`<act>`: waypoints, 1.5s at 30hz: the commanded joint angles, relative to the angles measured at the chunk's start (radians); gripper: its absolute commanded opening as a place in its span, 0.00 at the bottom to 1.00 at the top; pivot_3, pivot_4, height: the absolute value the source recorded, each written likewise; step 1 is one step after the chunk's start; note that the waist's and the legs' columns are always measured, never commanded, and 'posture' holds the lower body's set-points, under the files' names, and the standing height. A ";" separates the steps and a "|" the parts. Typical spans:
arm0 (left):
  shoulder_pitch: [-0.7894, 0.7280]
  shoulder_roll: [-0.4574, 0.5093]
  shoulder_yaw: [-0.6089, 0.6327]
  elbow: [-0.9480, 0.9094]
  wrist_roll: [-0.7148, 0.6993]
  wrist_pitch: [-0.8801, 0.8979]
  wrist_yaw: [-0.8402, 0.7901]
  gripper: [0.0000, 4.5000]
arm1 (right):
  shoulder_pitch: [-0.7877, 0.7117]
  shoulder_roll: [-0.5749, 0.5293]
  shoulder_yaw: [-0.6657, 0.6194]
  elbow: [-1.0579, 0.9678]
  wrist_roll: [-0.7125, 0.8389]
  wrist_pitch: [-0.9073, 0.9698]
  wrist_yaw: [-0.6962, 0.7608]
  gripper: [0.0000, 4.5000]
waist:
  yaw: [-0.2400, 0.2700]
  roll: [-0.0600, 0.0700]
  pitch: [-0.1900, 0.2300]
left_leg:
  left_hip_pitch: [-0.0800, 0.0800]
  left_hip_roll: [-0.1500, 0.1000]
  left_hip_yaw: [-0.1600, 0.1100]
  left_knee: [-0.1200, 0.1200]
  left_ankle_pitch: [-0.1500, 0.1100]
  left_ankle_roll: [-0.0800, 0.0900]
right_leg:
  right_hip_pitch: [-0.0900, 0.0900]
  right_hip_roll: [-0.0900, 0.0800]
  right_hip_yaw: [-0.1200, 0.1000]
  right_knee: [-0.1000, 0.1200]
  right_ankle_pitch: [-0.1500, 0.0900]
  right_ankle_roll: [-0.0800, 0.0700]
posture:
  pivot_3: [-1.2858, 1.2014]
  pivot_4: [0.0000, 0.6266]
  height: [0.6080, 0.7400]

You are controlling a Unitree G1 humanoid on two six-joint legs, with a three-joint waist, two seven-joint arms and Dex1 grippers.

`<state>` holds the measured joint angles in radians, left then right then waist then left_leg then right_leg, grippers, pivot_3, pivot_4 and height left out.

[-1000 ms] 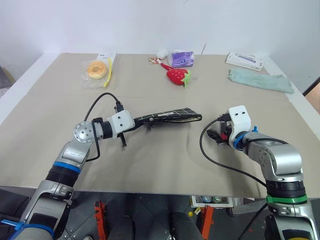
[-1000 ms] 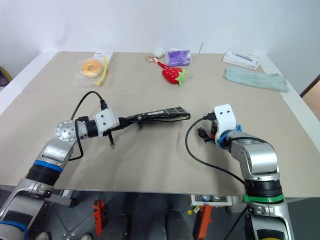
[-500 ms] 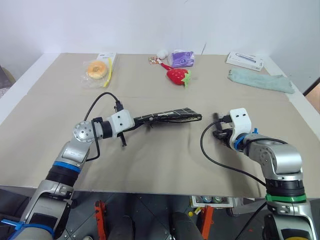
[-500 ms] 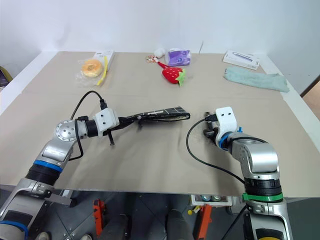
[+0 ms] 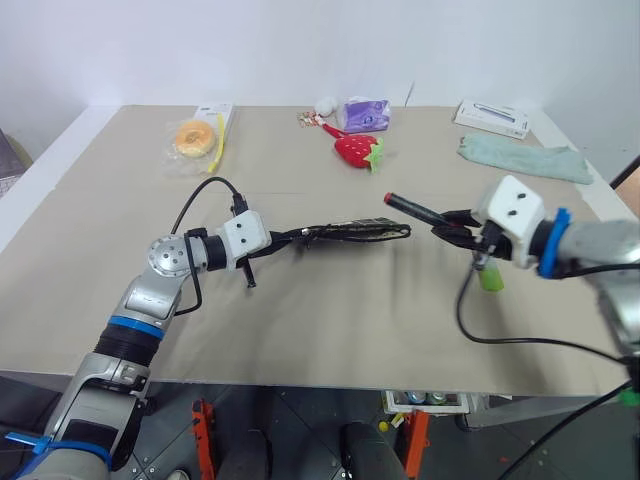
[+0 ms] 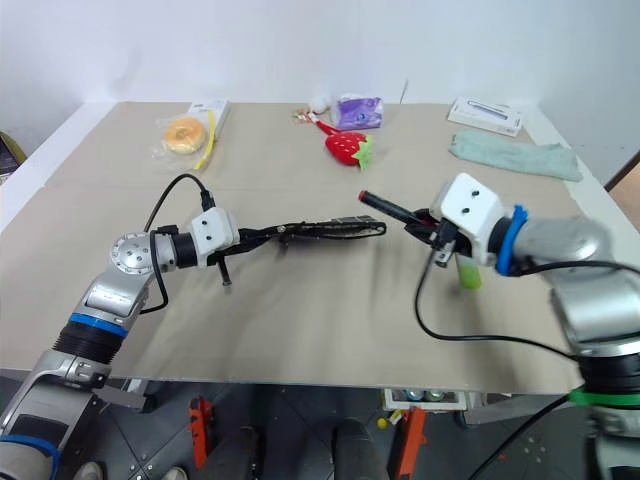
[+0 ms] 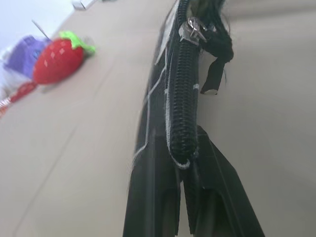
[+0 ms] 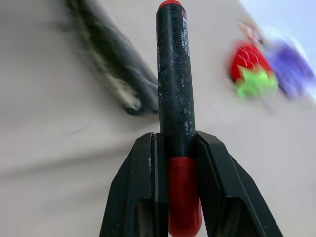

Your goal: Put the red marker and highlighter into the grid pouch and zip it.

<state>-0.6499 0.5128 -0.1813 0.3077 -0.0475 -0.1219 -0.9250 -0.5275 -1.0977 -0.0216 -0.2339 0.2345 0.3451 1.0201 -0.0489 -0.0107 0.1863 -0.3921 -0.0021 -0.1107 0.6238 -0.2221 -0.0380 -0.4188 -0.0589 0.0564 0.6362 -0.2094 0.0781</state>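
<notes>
**Marker lifted, aimed at pouch mouth**

Bench first: your left gripper has its jaws clamped on the grid pouch, held mid-bench. Your right gripper has risen since a second ago, jaws clamped on the red marker, tip pointing toward 9 o'clock. The highlighter lies at 3 o'clock, not yet picked up.

arms: silver-grey metal links with blue rings
wrists: white boxy housings
cables: black, looping from each wrist
fingers: flat, black, two per arm
</notes>
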 commanded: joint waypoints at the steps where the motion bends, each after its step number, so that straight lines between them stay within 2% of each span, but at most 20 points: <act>1: -0.018 0.000 0.013 -0.011 -0.002 0.004 -0.001 0.00 | -0.050 -0.018 0.019 -0.034 -0.010 -0.050 0.069 0.11 | -0.001 -0.002 0.001 | 0.000 0.001 0.000 0.000 0.000 0.000 | 0.000 0.001 0.000 0.000 0.000 0.000 | 0.52 0.24 1.00; 7: -0.010 -0.004 0.012 -0.022 -0.002 0.012 0.001 0.00 | -0.100 -0.024 0.102 -0.078 -0.084 -0.024 0.103 0.11 | 0.001 -0.002 0.001 | 0.000 0.000 0.000 0.001 0.000 -0.001 | 0.000 0.000 0.000 0.000 0.001 -0.001 | 0.52 0.24 1.00; 13: -0.008 -0.011 0.010 -0.035 -0.003 0.018 0.001 0.00 | -0.133 0.016 0.192 -0.023 -0.209 -0.035 0.075 0.11 | 0.003 -0.002 0.001 | 0.000 0.000 0.000 0.001 0.000 -0.001 | 0.000 0.000 0.000 0.000 0.001 -0.001 | 0.52 0.24 1.00; 24: 0.001 -0.021 0.008 -0.065 -0.010 0.030 -0.003 0.00 | -0.181 0.080 0.239 0.076 -0.327 -0.064 0.058 0.11 | 0.002 -0.001 0.002 | 0.000 0.000 0.000 0.001 0.001 -0.001 | 0.000 0.000 0.000 0.000 0.002 -0.001 | 0.52 0.24 1.00; 36: 0.018 -0.040 -0.002 -0.112 -0.019 0.061 -0.011 0.00 | -0.307 0.358 0.400 0.138 -0.470 -0.040 0.011 0.11 | 0.001 -0.001 0.002 | -0.001 0.000 0.000 0.002 0.003 -0.005 | -0.001 0.000 0.001 0.001 0.004 -0.002 | 0.52 0.24 1.00; 45: 0.034 -0.044 -0.003 -0.143 -0.024 0.081 -0.011 0.00 | -0.332 0.446 0.421 0.203 -0.523 -0.118 -0.017 0.11 | 0.001 -0.001 0.002 | 0.000 0.000 0.000 0.001 0.003 -0.006 | -0.001 0.000 0.000 0.001 0.007 -0.006 | 0.52 0.24 1.00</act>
<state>-0.6090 0.4784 -0.1893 0.2246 -0.0475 -0.0349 -0.9274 -0.8353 -0.6614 0.4121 -0.0108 -0.2892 0.2538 1.0154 -0.0480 -0.0121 0.1878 -0.3926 -0.0020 -0.1109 0.6253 -0.2187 -0.0438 -0.4196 -0.0585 0.0567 0.6369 -0.2021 0.0714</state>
